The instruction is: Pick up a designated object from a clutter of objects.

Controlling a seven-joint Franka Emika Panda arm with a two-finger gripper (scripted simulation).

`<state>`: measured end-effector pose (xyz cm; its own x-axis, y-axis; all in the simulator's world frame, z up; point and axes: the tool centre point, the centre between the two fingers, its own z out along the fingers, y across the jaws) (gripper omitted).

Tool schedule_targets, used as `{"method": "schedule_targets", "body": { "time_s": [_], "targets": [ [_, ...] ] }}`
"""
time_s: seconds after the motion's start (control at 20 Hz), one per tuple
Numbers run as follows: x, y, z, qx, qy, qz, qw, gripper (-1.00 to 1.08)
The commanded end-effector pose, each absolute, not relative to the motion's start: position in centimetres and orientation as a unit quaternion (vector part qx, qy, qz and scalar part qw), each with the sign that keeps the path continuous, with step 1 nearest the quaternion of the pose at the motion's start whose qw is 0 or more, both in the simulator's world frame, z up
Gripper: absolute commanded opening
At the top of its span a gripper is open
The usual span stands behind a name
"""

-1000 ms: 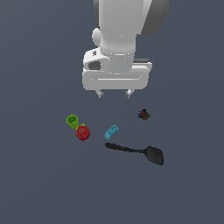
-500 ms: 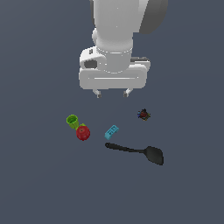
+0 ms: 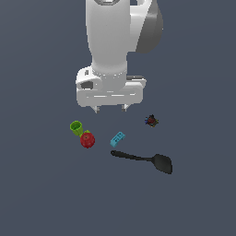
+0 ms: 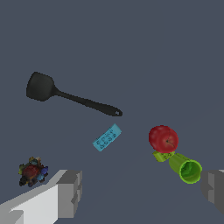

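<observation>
gripper: hangs above the floor, clear of every item; holds nothing
fingers: spread wide; nothing between them, nothing touched; in the wrist view one sits at each lower corner with bare floor between
apple: red, glossy, on the floor below the gripper and toward the exterior view's left; not under the finger gap
cup: lime green, standing upright, just beside the apple; a small green piece sits between cup and apple, contact can't be resolved
brick: light blue, flat on the floor, near the apple on the exterior view's right; apart from it
spatula: black, lying flat; handle tip near the brick, not touching; blade points to the exterior view's right, well away from the apple
dark item: small, multicoloured, well apart from the rest on the exterior view's right; in the wrist view it lies close to one finger
obstruction: cup crowds one side of the apple; its other sides are open floor
</observation>
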<state>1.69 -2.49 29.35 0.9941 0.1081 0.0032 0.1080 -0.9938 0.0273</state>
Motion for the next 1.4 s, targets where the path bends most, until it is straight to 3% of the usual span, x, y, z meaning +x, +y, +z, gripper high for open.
{"method": "schedule_targets", "body": {
  "time_s": [0.0, 0.75, 1.35],
  "targets": [
    [2.0, -3.8, 27.6, 0.998, 0.064, 0.001, 0.013, 1.00],
    [1.4, -13.5, 13.6, 0.990, 0.142, -0.001, 0.005, 1.00],
    [0.2, -16.1, 9.6, 0.987, 0.163, 0.000, 0.000, 1.00]
  ]
}}
